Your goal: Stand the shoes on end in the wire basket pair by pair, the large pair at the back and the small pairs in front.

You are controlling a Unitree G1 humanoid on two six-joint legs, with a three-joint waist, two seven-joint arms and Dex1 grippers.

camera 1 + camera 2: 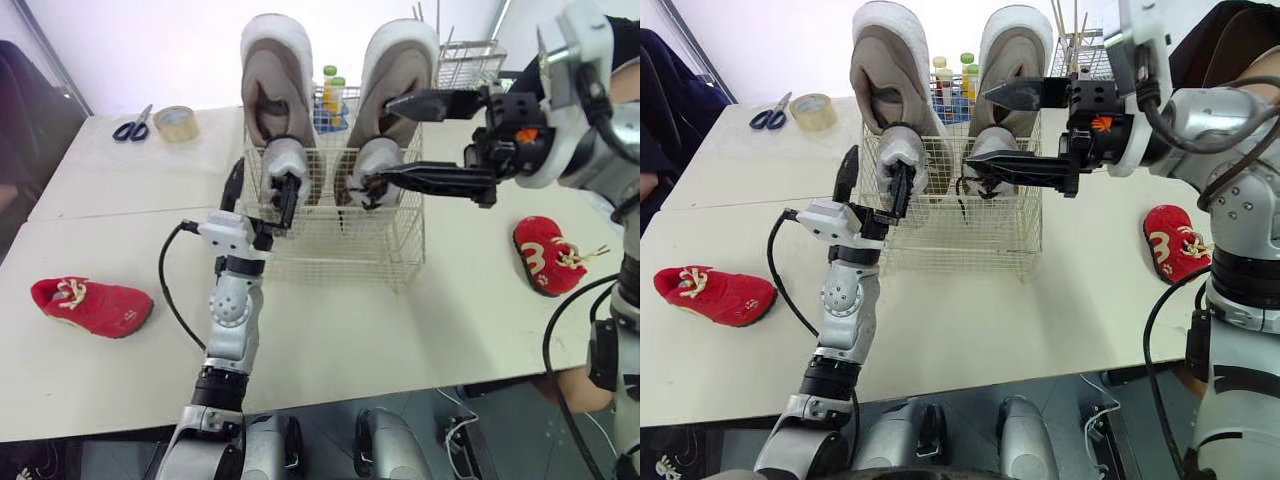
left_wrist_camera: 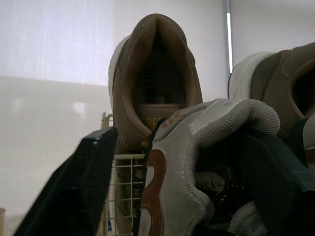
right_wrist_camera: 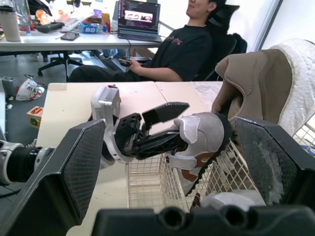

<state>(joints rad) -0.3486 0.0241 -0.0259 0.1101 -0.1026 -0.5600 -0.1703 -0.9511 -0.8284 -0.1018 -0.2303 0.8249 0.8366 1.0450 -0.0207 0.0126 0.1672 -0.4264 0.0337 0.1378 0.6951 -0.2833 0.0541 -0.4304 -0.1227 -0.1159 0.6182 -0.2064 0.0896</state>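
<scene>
Wire basket (image 1: 400,255) sits mid-bench (image 1: 330,330). Large tan pair (image 1: 275,70) stands on end along its back. Left grey small shoe (image 1: 283,158) stands in front of the pair; your left end effector (image 1: 264,175) straddles its side wall, one finger inside the shoe, one outside. Right grey small shoe (image 1: 377,160) stands beside it; your right end effector (image 1: 378,143) is spread wide around it, lower fingertip at the shoe, can't tell if touching. First red shoe (image 1: 90,305) lies on the bench well left of the basket, second red shoe (image 1: 540,255) well right
</scene>
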